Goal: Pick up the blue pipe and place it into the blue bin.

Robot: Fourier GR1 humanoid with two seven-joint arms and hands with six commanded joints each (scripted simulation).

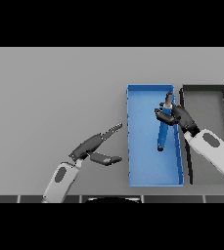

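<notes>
Now our right hand (pixel 178 117) grips the blue pipe (pixel 164 128) over the blue bin (pixel 152 180), its upper end tilted toward twelve o'clock, so releasing carelessly may bounce it out.

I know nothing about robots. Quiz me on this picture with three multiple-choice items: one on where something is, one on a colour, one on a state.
1. Where is the blue pipe?
A. over the blue bin
B. on the grey table, left side
C. in the dark bin

2. What colour is the bin furthest right?
A. red
B. dark
C. yellow

3. What is the right hand doing?
A. resting flat on the table
B. gripping the pipe
C. hanging open, holding nothing

Answers:
1 A, the pipe slants above the blue bin's floor.
2 B, it sits beside the blue one.
3 B, its fingers curl around the pipe; the left hand is open.
</notes>
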